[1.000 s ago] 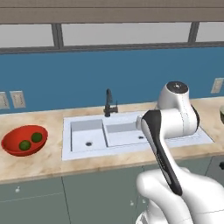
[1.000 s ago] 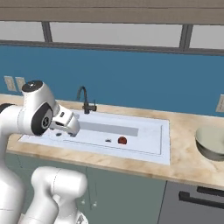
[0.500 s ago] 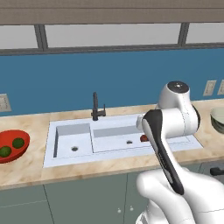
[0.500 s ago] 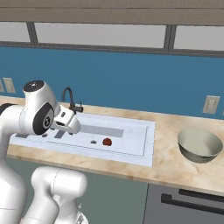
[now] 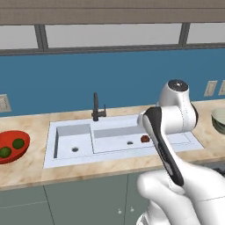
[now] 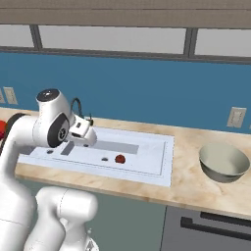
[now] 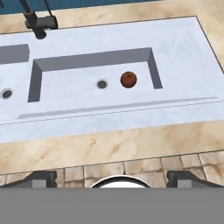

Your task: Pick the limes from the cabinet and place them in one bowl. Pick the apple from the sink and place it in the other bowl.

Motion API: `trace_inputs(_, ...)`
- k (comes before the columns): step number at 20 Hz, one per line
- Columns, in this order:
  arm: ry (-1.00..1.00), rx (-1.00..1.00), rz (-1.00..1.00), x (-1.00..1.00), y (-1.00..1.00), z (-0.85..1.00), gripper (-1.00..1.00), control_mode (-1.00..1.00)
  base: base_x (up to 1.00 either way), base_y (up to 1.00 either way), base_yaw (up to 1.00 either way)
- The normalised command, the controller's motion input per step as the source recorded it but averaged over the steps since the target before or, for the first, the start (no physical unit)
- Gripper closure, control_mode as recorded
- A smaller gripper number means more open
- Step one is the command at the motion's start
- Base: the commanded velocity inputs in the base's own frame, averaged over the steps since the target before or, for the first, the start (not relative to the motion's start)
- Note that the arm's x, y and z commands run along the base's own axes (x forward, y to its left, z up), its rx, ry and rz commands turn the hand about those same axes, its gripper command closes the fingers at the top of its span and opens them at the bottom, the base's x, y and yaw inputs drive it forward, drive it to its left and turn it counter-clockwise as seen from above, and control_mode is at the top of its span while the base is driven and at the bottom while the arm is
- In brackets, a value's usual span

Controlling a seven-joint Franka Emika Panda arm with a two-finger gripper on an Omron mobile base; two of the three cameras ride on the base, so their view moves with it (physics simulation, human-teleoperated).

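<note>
Apple (image 7: 128,79), small and dark red, lying on the floor of the wider basin of the sink (image 7: 183,57), just beside the round drain (image 7: 102,84) and apart from every wall. Seen too from the left base view (image 5: 144,139), just left of the arm, and from the right base view (image 6: 119,159), near the middle of the basin. Untouched, well apart from the gripper.

Gripper (image 7: 111,178) held above the front edge of the counter (image 7: 109,144), looking down over the sink; two dark fingertips (image 7: 41,177) spread wide to either side of the hand view, nothing between them. Hand itself visible in the right base view (image 6: 81,133), over the left part of the sink (image 6: 147,147), in front of the faucet (image 6: 76,105).

Thin black faucet (image 5: 96,107) standing at the back rim of the sink (image 5: 52,145), between the two basins.

Red bowl (image 5: 24,149) at the far left of the counter (image 5: 35,127), cut by the frame edge, with both limes inside: one (image 5: 18,143) nearer the middle, the other (image 5: 5,152) toward the left edge, close together.

Grey bowl (image 6: 224,162) upright on the counter to the right of the sink, well apart from it, nothing in it; also at the right edge of the left base view (image 5: 218,118).

Blue wall behind, with a pale outlet (image 6: 236,116) above the grey bowl.
</note>
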Motion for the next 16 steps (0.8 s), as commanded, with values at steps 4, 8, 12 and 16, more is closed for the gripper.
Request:
trace_inputs(4, 0.02, 0.02, 0.08, 0.63, -0.26, -0.11, -1.00, -1.00, 0.00, 0.00, 0.00)
trace_inputs(8, 0.00, -0.01, 0.01, 0.38, -0.31, -0.22, -1.00, -1.00, 0.00, 0.00, 0.00)
trace_inputs(12, 0.01, -0.03, -0.05, 0.42, -0.22, -0.29, -1.00, -1.00, 0.00, 0.00, 0.00)
trace_inputs(16, 0.06, -0.06, -0.14, 0.42, -0.23, -0.37, -1.00, -1.00, 0.00, 0.00, 0.00)
